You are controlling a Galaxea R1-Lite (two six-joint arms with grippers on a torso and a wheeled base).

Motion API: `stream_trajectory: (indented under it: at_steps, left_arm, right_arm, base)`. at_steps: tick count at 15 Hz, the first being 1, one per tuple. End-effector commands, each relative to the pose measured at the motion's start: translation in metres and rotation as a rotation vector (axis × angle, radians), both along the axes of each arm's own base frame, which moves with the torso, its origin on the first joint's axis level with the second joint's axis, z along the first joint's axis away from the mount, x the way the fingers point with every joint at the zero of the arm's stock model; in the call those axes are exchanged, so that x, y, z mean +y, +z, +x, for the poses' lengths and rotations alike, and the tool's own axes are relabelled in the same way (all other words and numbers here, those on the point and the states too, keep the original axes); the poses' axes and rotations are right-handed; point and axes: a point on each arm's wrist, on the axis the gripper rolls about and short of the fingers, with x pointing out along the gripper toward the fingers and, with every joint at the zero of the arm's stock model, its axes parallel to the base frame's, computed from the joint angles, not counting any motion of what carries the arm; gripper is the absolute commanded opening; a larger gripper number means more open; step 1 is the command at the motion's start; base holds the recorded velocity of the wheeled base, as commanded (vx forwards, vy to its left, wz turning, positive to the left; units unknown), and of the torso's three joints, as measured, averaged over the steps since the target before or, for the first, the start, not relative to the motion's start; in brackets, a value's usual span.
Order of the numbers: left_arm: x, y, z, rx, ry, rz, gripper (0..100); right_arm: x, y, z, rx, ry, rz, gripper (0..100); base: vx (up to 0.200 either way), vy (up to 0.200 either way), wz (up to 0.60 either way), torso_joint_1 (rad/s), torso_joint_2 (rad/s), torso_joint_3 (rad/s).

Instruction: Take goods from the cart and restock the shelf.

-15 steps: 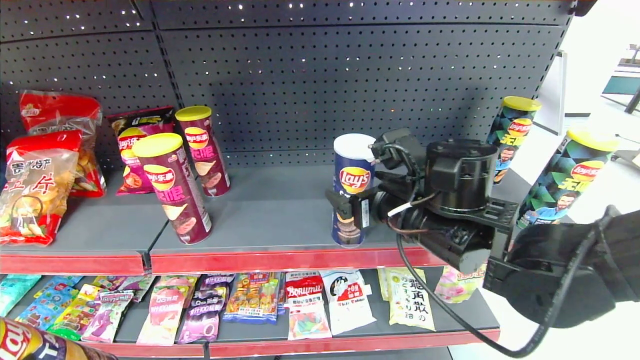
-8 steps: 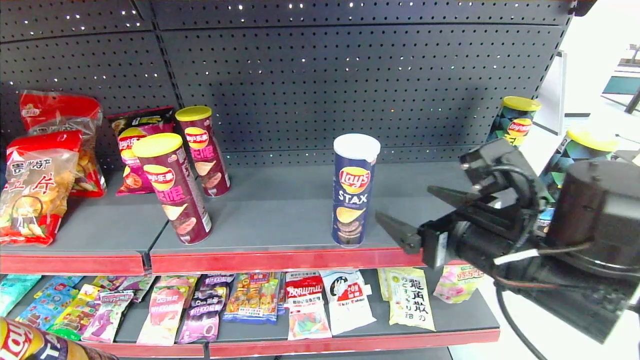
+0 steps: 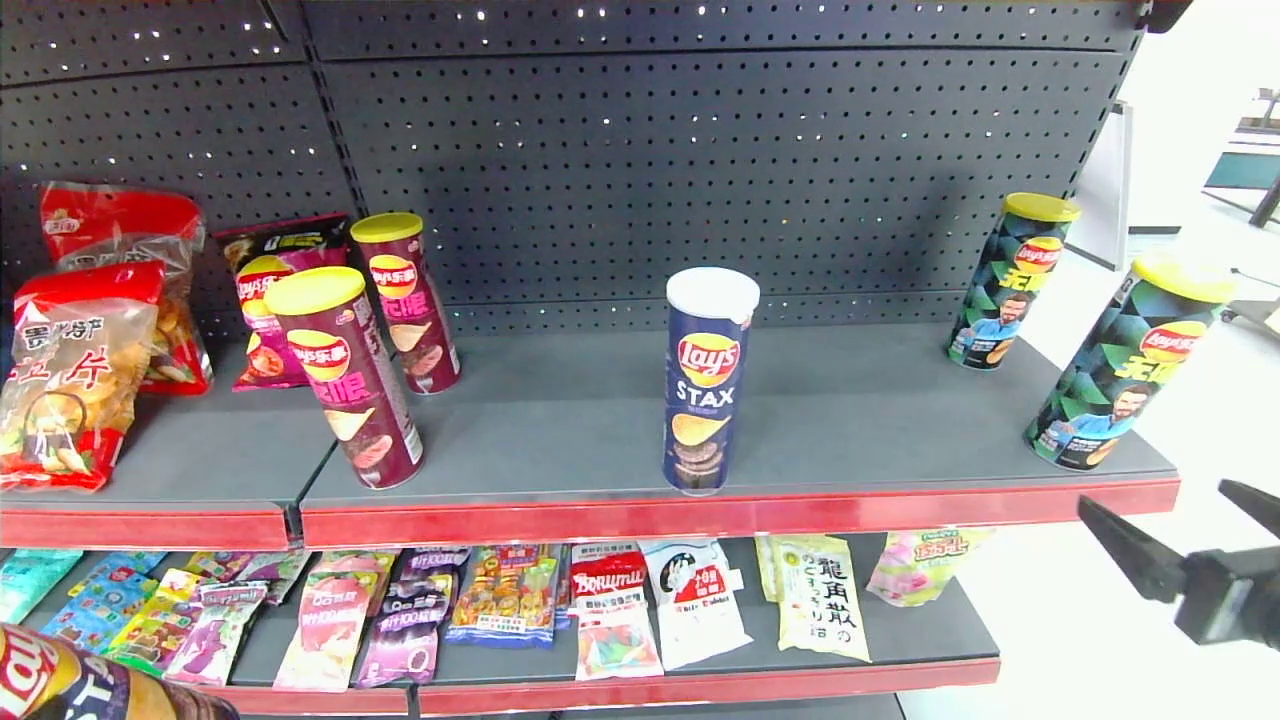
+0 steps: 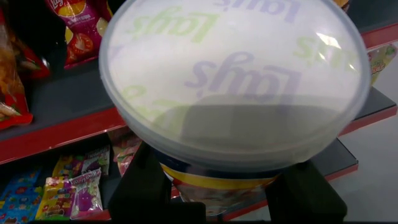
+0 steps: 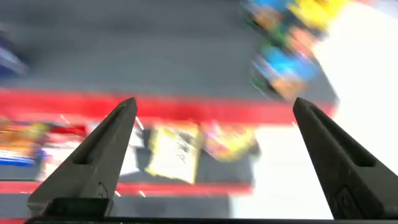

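The right gripper (image 3: 1155, 495), jaws spread wide, has drawn back from the blue can (image 3: 706, 380) and out past the shelf's (image 3: 560, 420) right end.

floor: pale (image 3: 1050, 665) | white panel (image 3: 1105, 205) | teal tabletop (image 3: 1240, 170) far right

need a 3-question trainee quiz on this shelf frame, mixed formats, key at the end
1. True or false: the blue can stands upright near the front edge of the upper shelf.
2. Pick one. The right claw is:
A. open and empty, off the shelf's right end
B. shut on a green can
C. shut on a snack bag
3. Short answer: what is in the left claw?

Key: 1 true. 2 A. 3 a lidded can, gripped between the fingers.
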Motion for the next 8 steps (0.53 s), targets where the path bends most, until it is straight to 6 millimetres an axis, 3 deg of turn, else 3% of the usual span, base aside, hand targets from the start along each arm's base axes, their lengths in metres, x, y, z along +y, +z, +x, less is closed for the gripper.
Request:
stream_trajectory:
  at_steps: [1, 4, 8]
  left_arm:
    - [0.0, 0.005, 0.003, 0.006, 0.0, 0.0, 0]
    - [0.0, 0.019, 0.013, 0.021, -0.018, -0.003, 0]
    - [0.0, 0.023, 0.021, 0.052, -0.052, -0.009, 0]
  right_arm:
    - [-0.022, -0.021, -0.046, -0.038, -0.119, -0.033, 100]
    - [-0.024, -0.032, -0.076, 0.005, -0.125, -0.06, 100]
    - [-0.026, -0.044, -0.104, -0.005, -0.121, -0.089, 100]
  base:
    - [0.0, 0.0, 0.0, 0.0, 0.0, 0.0]
    - [0.0, 0.0, 0.0, 0.0, 0.0, 0.0]
    - [0.0, 0.0, 0.0, 0.0, 0.0, 0.0]
